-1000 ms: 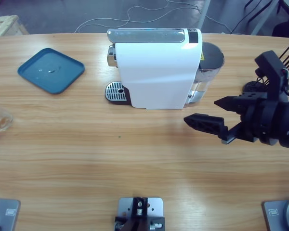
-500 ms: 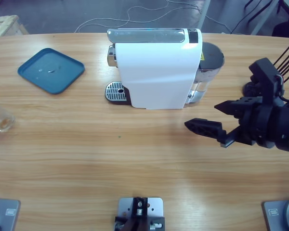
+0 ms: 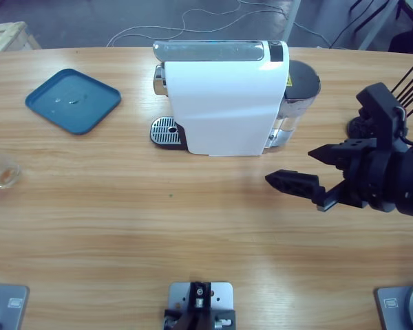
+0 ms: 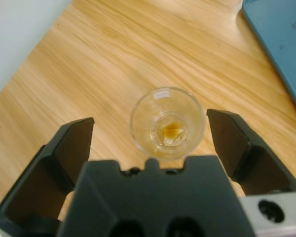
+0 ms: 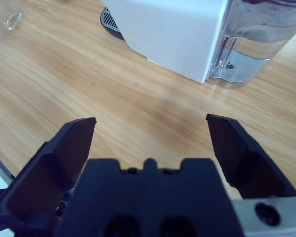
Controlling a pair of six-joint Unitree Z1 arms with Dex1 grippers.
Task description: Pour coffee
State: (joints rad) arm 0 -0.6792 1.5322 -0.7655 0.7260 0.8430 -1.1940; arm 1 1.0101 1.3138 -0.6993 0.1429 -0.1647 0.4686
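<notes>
A clear glass tumbler [image 4: 167, 123] stands upright on the wooden table, and the coffee [image 4: 171, 130] is a thin brown layer at its bottom. My left gripper [image 4: 150, 123] is open above it, one jaw on either side and neither touching it. In the high view the glass [image 3: 1, 172] sits at the table's far left edge, where the left arm hardly shows. At the right, my right gripper [image 3: 290, 165] is open and holds nothing. In its wrist view the right gripper [image 5: 150, 122] hangs over bare wood, facing the white coffee machine [image 5: 172, 29].
The coffee machine [image 3: 227, 96] stands at the back middle with its drip grate [image 3: 165, 130] to the left and a water tank [image 3: 299, 89] to the right. A blue tray [image 3: 72, 100] lies at the back left. The table's far edge runs behind them.
The right gripper has drawn back slightly to the right and toward the front, its jaws still open. The glass has stayed where it was.
</notes>
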